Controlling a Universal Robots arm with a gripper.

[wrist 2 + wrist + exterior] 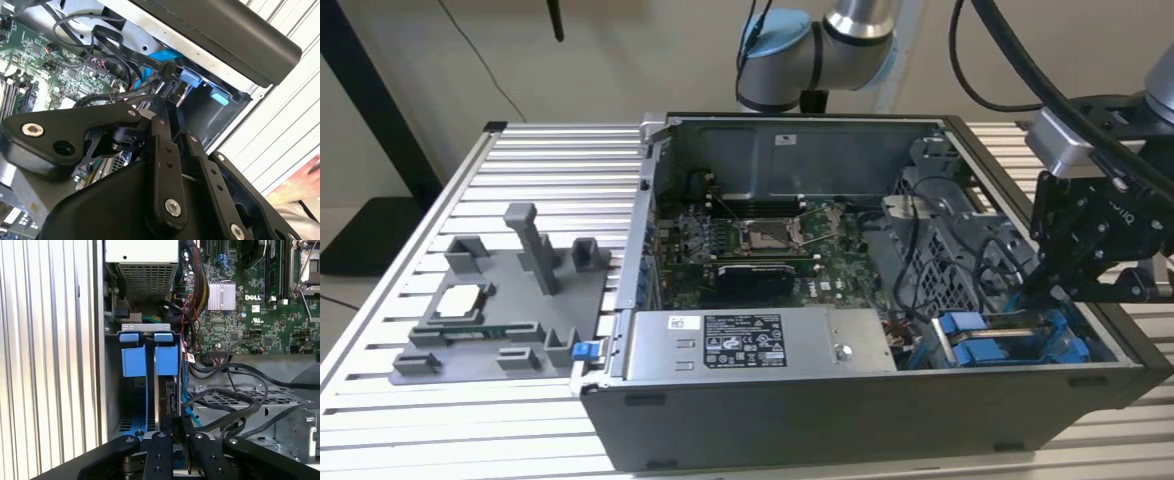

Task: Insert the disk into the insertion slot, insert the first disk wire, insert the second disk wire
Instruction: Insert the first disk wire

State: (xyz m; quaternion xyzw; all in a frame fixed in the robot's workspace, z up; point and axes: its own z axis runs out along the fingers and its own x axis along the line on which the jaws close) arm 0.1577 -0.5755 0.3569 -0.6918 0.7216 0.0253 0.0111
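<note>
The disk (166,360), in its blue carrier, sits pushed into the insertion slot (165,328) of the grey drive cage, beside another blue carrier (134,360). In the exterior view the blue carriers (994,348) are at the front right corner of the open computer case. My black gripper (175,421) hangs over the disk's connector end, its fingers drawn close together on a black wire connector (171,395) that meets the disk. In the second wrist view the gripper (169,97) points at that connector (167,70), and a flat black cable runs off from it. The gripper (1041,290) stands above the cage.
Loose black cables (235,390) loop beside the cage. The power supply (747,345) and motherboard (761,240) fill the case. On the slotted aluminium table (400,420), at the exterior view's left, stands a grey fixture (507,300) holding small parts.
</note>
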